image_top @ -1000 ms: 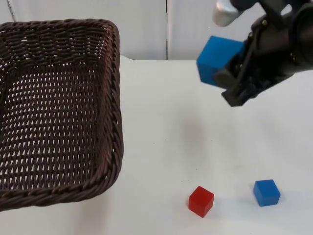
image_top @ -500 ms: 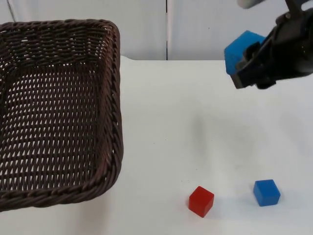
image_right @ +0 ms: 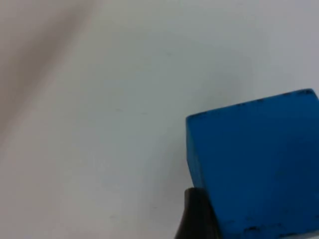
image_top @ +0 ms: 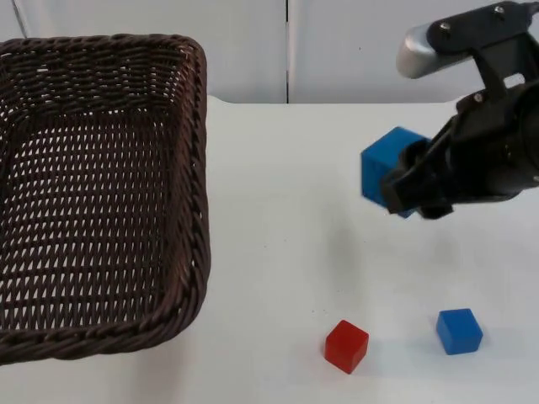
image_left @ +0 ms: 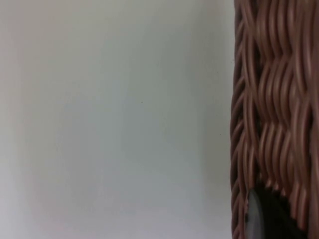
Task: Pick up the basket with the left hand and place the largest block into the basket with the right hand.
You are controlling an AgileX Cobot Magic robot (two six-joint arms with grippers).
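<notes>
- The right gripper (image_top: 402, 189) hangs above the white table (image_top: 295, 210), on the right half, its fingers clamped on the large blue block (image_top: 381, 167); the block is clear of the table surface, carried in the air.
- In the top view the block juts out from the gripper toward the basket side, one corner tipped upward, so it sits tilted rather than square to the table.
- In the right wrist view the large blue block (image_right: 259, 159) appears as a broad blue face with a sharp edge, and a black fingertip (image_right: 197, 216) presses against its side (the opposite finger is hidden behind the block).
- The dark brown wicker basket (image_top: 93, 185) takes up the left part of the top view, its open mouth facing the camera and its woven floor visible; its near rim reaches well toward the front of the table.
- The left wrist view shows the basket's woven wall (image_left: 271, 99) close up, with a black fingertip (image_left: 266, 214) set against the weave. From this I cannot tell whether the left gripper is closed on the rim.
- Two smaller blocks lie on the table near its front edge, well apart from the held one: a small red block (image_top: 347, 345) and a small blue block (image_top: 459, 330), near each other but not touching (the red one nearer the basket).
</notes>
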